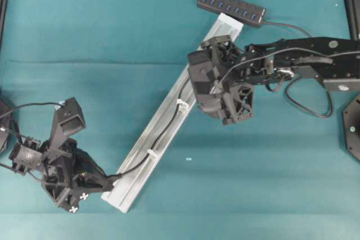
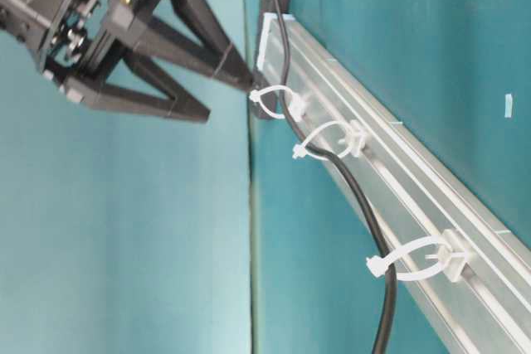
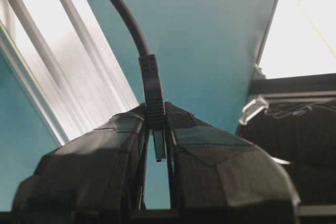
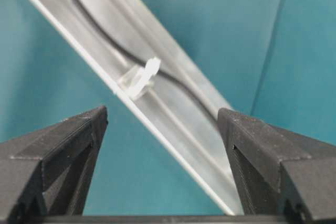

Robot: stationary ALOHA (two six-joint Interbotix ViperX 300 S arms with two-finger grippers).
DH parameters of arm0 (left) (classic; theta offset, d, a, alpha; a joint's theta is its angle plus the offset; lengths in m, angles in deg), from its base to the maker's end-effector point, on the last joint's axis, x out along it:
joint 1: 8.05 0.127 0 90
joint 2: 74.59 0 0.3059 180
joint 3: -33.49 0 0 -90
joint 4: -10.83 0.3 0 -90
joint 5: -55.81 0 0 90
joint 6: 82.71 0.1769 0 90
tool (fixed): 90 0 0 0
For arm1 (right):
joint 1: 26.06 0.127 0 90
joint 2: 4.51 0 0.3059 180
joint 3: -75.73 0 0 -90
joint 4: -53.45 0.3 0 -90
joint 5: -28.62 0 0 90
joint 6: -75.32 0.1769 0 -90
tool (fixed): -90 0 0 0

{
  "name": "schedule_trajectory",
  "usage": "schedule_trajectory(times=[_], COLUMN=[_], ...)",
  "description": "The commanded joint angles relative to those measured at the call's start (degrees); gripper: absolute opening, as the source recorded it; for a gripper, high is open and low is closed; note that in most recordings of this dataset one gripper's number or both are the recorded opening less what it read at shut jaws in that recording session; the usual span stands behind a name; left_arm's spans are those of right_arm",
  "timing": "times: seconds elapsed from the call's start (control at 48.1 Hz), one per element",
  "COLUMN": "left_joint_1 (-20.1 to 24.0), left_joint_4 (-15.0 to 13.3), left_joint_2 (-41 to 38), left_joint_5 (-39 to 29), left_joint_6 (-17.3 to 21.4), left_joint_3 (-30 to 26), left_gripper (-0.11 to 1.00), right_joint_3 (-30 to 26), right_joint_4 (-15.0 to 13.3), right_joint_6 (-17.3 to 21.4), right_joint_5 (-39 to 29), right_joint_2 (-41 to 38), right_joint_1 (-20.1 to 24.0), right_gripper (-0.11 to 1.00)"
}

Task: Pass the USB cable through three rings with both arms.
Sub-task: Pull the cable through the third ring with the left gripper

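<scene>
Left gripper [image 1: 107,182] at lower left, pinched on the plug [image 3: 155,109] of the black cable [image 1: 163,133]. Right gripper [image 4: 163,124] at upper middle, spread wide, holding nothing, above the rail [image 1: 169,117]. Cable threaded through three white rings [image 2: 415,259] along the rail.

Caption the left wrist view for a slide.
Left gripper shut on the USB cable plug, silver rail beside it.
</scene>
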Motion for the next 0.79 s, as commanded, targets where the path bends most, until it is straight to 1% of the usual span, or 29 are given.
schedule_trajectory(times=[0.0, 0.354, 0.582, 0.77], left_joint_1=[-0.79, -0.79, -0.70, -0.62], left_joint_4=[0.26, 0.26, 0.26, 0.26], left_joint_2=[0.79, 0.62, 0.53, 0.53], left_joint_5=[0.44, -0.26, -0.26, -0.26], left_joint_6=[0.26, -0.44, -0.44, -0.53], left_joint_3=[-0.88, -0.79, -1.14, -1.05], left_gripper=[0.09, 0.09, 0.09, 0.09], right_joint_3=[0.18, 0.88, 0.97, 1.05], right_joint_4=[0.09, 0.09, 0.44, 0.35], right_joint_6=[0.88, 0.88, 1.05, 4.57], right_joint_5=[0.62, 0.97, 3.34, 5.80], right_joint_2=[0.70, 2.02, 2.11, 2.11], right_joint_1=[0.00, 0.09, 0.35, 0.44], right_gripper=[0.87, 0.87, 0.87, 0.87])
